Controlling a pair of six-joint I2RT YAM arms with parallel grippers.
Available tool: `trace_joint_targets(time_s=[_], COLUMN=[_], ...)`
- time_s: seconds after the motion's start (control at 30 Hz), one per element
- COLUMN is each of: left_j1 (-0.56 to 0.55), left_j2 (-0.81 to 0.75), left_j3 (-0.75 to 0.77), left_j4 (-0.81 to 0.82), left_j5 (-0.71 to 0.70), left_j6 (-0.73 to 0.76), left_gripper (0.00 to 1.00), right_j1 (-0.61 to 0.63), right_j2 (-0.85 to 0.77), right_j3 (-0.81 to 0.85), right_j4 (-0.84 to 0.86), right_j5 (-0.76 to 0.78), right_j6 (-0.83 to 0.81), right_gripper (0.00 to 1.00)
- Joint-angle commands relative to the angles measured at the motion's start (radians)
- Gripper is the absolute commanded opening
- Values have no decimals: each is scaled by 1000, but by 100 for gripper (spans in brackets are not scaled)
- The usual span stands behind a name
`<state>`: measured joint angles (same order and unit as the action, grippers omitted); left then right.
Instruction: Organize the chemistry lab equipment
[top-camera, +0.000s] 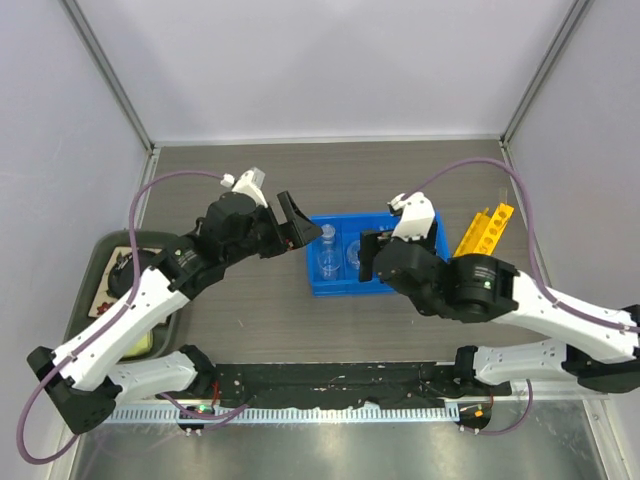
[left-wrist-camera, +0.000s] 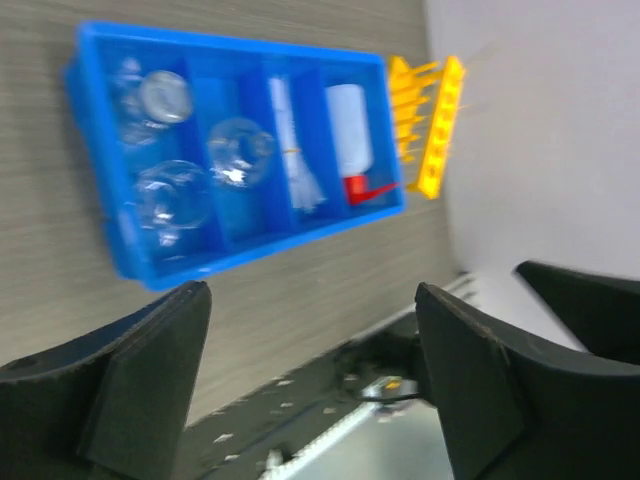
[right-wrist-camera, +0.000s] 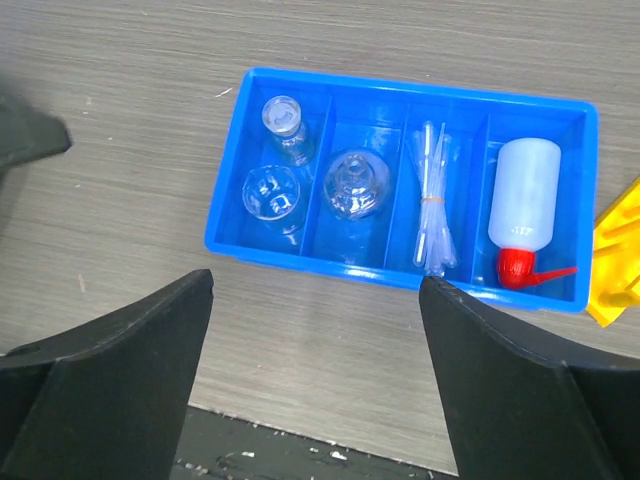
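The blue compartmented bin lies on the table and holds all the glassware. Its left compartment has a small glass flask and a beaker. A rounder flask sits in the second compartment, and bundled clear pipettes in the third. The white squeeze bottle with its red nozzle lies in the fourth. The yellow holed rack lies just right of the bin. My right gripper is open and empty, above the bin's near side. My left gripper is also open and empty, left of the bin.
A dark green tray sits at the table's left edge under my left arm. White walls close in the back and both sides. A black strip and a metal rail run along the near edge.
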<state>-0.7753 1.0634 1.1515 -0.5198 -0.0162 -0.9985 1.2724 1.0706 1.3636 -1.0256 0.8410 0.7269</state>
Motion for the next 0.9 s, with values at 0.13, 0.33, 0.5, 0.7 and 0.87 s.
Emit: trace_joint_targets(time_s=[0.13,0.33,0.5,0.7,0.87], left_j1=[22,33,109,261,366], left_j2=[-16,4,79,144,184], left_j3=[65,16,28,43,66], left_j4=[-275,-267,-258,-221,-212], left_j5=[-246,-419,-400,-276,-234], left_j6=[371,435,448,442,446], left_gripper=[100,100,100,100,100], right_j1=[-177,-414,-606,-685,-686], right_j2=[184,256,301,342,373], right_j3=[-18,-101,-121,-78,-31], right_j4=[154,320,357,300,217], right_j5=[-48,-183,-274,-128,-5], right_j6=[-73,-126,-170,-219,-216], right_gripper=[94,95,95,96,96])
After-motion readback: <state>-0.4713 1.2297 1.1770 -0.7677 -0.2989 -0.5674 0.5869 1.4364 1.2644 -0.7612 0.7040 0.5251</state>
